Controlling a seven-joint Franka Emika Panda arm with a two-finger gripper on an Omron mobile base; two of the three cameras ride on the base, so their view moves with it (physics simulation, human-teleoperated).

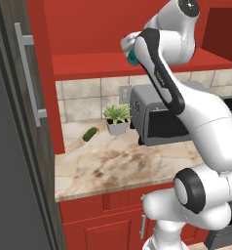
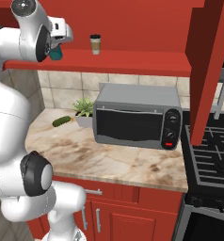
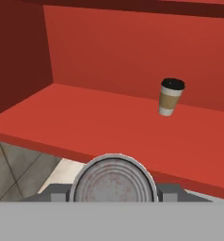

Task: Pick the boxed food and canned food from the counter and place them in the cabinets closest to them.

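The end effector (image 2: 56,47) grips the canned food (image 3: 113,179), raised at the front lip of the cabinets' open shelf (image 3: 85,122); I would carry it level, inward over the bare left stretch, and lower it before releasing. Rightward, a paper cup (image 3: 171,97) stands well apart, while below the bench (image 2: 109,162) carries cucumber (image 2: 61,121), plant (image 2: 84,110) and toaster oven (image 2: 137,115).

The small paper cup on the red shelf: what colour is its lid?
Black, over a tan cup; clearest in the hand view.
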